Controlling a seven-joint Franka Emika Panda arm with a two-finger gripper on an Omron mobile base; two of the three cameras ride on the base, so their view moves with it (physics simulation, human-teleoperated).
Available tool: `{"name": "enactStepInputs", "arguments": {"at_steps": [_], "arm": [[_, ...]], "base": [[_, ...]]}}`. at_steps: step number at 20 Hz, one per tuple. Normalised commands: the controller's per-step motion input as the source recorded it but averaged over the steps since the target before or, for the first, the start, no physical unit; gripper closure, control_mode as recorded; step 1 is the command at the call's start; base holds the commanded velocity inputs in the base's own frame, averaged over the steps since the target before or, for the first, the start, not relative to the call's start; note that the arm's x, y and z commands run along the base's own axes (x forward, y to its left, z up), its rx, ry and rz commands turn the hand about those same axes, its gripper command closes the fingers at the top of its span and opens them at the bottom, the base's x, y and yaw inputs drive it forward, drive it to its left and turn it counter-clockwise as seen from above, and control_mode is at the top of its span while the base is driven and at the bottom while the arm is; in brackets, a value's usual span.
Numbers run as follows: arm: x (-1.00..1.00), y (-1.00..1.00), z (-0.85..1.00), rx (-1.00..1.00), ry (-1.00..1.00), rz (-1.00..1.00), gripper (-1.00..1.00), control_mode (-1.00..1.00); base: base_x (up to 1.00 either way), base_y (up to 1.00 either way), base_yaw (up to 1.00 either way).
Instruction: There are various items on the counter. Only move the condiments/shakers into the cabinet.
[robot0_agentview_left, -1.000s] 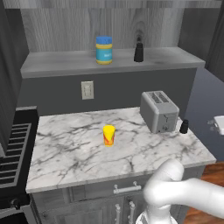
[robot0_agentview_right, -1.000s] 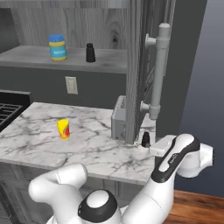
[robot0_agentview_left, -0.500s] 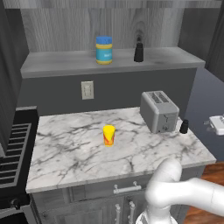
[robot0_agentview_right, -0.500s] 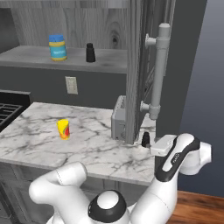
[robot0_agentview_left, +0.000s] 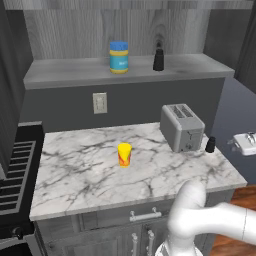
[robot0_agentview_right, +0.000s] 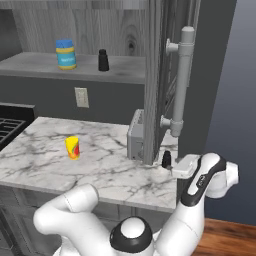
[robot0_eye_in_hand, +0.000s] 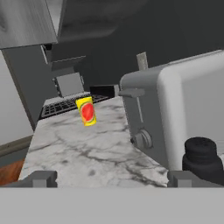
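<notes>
A blue-lidded jar and one black shaker stand on the grey cabinet shelf. A second black shaker stands on the marble counter just right of the toaster. My gripper hovers off the counter's right end, level with that shaker and pointing at it. It is open and holds nothing. In the hand view the shaker sits at the lower right, just beyond the right fingertip.
The silver toaster stands right beside the counter shaker. A yellow and orange cup sits mid-counter. An open cabinet door with a long handle hangs over the counter's right end. A stove lies left.
The hand has crept slightly left toward the counter's right end. Jaws stay open; nothing on the counter or shelf has moved.
</notes>
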Motion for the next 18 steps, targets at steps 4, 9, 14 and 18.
{"name": "enactStepInputs", "arguments": {"at_steps": [4, 9, 14, 18], "arm": [[0.32, 0.00, -0.14, 0.00, 0.00, 0.02, -1.00, -1.00], [0.28, 0.00, -0.13, 0.00, 0.00, 0.02, -1.00, -1.00], [0.23, 0.00, -0.16, 0.00, 0.00, 0.01, -1.00, -1.00], [0.19, 0.03, -0.14, 0.00, 0.00, 0.01, -1.00, -1.00]], "base": [[0.00, 0.00, 0.00], [0.00, 0.00, 0.00], [0.00, 0.00, 0.00], [0.00, 0.00, 0.00]]}}
